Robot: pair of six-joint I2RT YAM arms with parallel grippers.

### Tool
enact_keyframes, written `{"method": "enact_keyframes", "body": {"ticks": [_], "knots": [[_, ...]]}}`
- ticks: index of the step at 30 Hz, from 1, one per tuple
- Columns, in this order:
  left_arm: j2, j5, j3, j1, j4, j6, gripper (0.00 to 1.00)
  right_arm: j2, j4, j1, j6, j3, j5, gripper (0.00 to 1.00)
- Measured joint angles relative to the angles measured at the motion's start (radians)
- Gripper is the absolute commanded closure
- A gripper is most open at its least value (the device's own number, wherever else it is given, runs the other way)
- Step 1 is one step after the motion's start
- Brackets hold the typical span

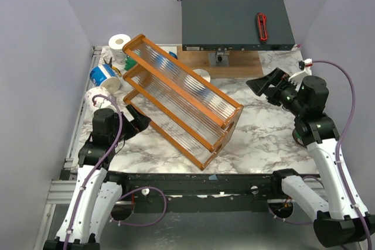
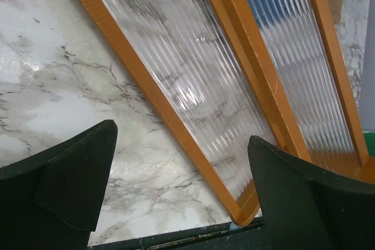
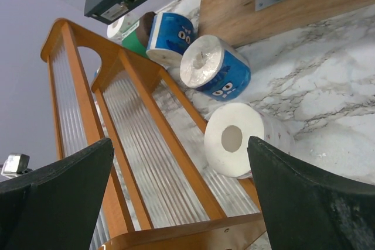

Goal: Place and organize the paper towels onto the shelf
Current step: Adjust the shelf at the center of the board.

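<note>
Marble table [image 1: 263, 139]: shelf [image 1: 181, 100] diagonal, paper towels [image 3: 234, 139] lying beside it.

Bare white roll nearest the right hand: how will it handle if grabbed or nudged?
Likely light and squashy: the bare white roll is unwrapped paper around a hollow core. Round sides, so a nudge may send it rolling.

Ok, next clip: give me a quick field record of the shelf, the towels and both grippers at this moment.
shelf: stands diagonally mid-table, tiers look empty
on table behind it: white roll, blue-wrapped roll, green-wrapped roll, among others
left gripper: open, empty, beside the shelf's near frame
right gripper: open, empty, facing the white roll
progress: nothing shelved yet
</note>
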Motion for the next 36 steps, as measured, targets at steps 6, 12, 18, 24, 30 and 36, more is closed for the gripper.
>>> {"method": "enact_keyframes", "body": {"ticks": [6,12,18,24,30,36], "knots": [[-0.005,0.062,0.000,0.000,0.034,-0.015,0.02,-0.010,-0.013,0.005,0.003,-0.006,-0.024,0.00],[0.014,0.160,-0.001,0.000,0.150,-0.082,0.04,-0.082,-0.013,0.006,0.012,-0.077,-0.014,0.00],[0.080,0.175,-0.014,-0.039,0.265,-0.177,0.09,-0.114,-0.018,0.006,0.032,-0.153,0.009,0.00],[0.149,0.145,-0.058,-0.088,0.351,-0.261,0.13,-0.129,-0.023,0.006,0.040,-0.170,0.014,0.00],[0.240,0.111,-0.084,-0.119,0.465,-0.328,0.17,-0.151,-0.021,0.006,0.058,-0.195,0.014,0.00],[0.350,0.100,-0.073,-0.151,0.557,-0.346,0.22,-0.169,-0.029,0.006,0.080,-0.279,0.014,0.00]]}}
